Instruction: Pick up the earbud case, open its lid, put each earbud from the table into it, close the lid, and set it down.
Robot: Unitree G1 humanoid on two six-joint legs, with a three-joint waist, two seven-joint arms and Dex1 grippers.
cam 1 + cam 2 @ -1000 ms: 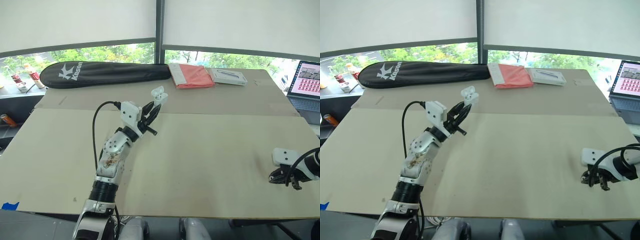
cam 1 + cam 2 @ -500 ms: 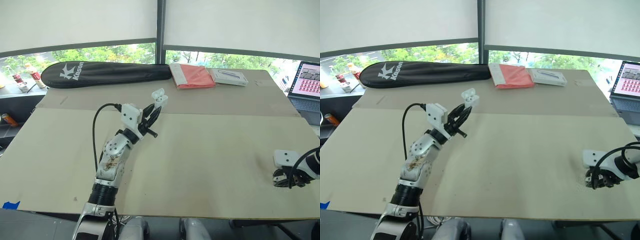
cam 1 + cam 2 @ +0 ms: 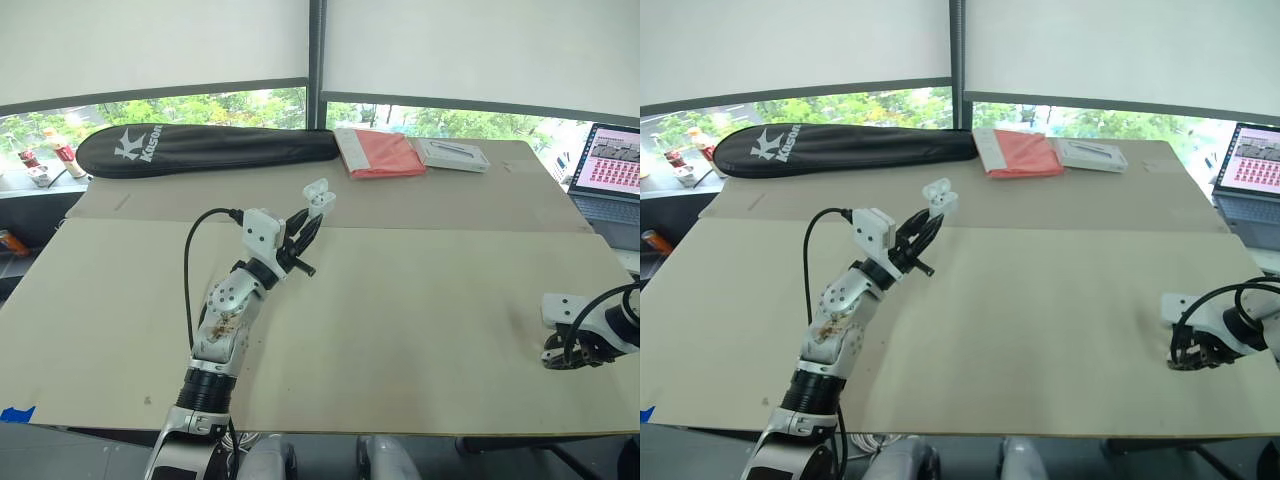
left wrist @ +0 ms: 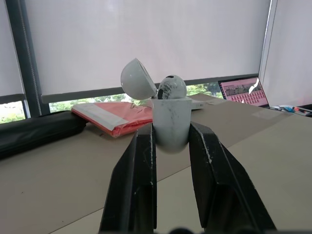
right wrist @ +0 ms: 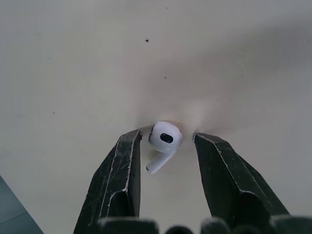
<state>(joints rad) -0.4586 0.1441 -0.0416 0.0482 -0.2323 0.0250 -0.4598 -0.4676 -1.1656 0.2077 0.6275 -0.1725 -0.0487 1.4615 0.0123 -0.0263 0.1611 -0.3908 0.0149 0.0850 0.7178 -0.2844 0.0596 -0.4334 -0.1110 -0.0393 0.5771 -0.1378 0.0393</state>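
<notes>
Earbud case (image 4: 169, 127) upright, open lid (image 4: 137, 79) uppermost

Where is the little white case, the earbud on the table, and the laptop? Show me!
earbud case (image 4: 169, 122), left wrist view, on its lower body below the open lid.
earbud (image 5: 164, 138), right wrist view, on its round head.
laptop (image 3: 610, 160), left eye view, on its screen.

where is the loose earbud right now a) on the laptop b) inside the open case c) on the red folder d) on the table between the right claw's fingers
D: the earbud lies on the table between the right claw's spread fingers, while the left claw holds the earbud case aloft.
</notes>
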